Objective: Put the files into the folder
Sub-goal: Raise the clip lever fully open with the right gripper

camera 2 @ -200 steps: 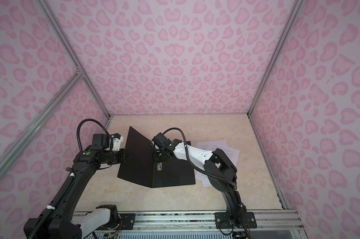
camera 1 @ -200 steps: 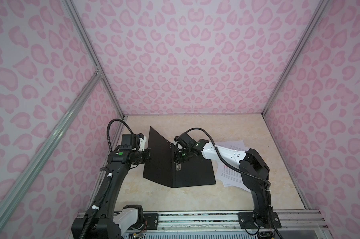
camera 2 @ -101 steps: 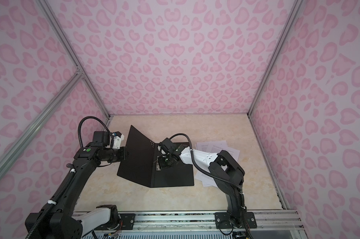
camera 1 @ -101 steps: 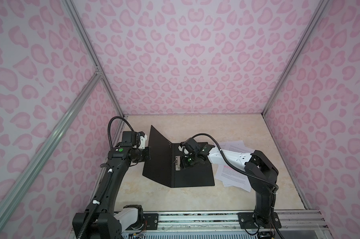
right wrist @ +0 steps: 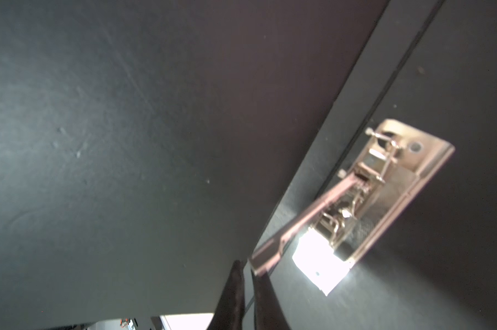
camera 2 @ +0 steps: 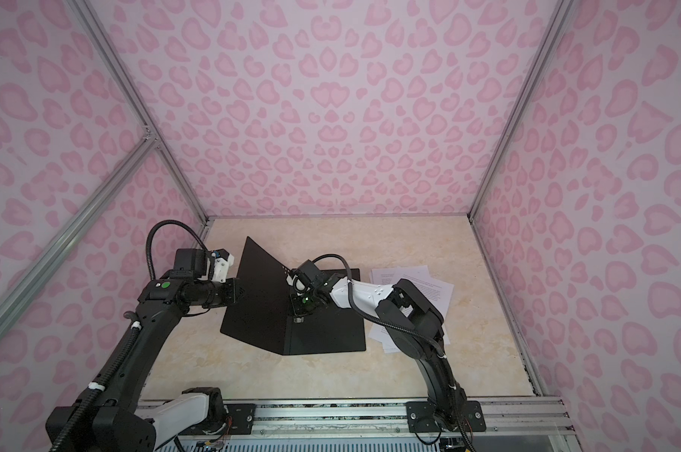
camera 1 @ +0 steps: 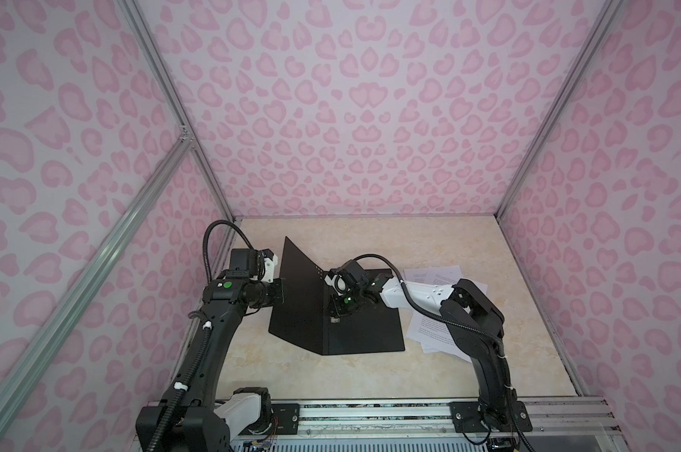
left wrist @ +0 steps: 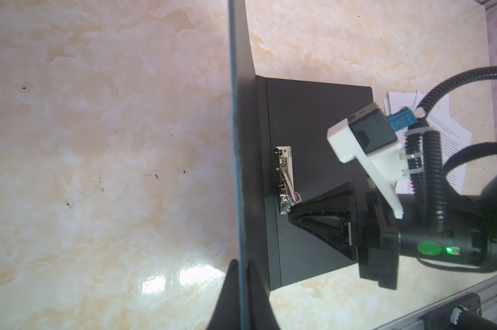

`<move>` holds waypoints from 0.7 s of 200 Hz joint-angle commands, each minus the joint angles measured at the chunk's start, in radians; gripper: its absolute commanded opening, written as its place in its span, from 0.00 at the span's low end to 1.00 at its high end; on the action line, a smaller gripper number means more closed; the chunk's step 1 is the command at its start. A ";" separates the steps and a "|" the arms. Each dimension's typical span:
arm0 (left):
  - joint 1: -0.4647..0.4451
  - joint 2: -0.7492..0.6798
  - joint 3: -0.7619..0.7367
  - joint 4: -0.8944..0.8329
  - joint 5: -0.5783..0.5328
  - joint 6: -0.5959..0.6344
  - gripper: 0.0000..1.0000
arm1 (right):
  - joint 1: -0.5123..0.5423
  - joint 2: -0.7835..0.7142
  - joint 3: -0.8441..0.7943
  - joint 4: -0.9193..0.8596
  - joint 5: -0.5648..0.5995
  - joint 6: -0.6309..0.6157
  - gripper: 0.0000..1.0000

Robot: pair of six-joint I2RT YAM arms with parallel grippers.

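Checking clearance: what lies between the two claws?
The folder's raised black cover, seen in both top views; left claw pinches its edge, right claw is beyond.

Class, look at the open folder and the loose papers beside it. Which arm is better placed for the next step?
Right, probably. The right jaws sit at the clip lever inside the folder, and the papers lie on that side. The left jaws are occupied, holding the cover raised.
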 commanded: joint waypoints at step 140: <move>0.000 0.010 0.000 -0.012 -0.022 0.018 0.04 | -0.085 0.154 0.289 -0.155 -0.048 -0.118 0.15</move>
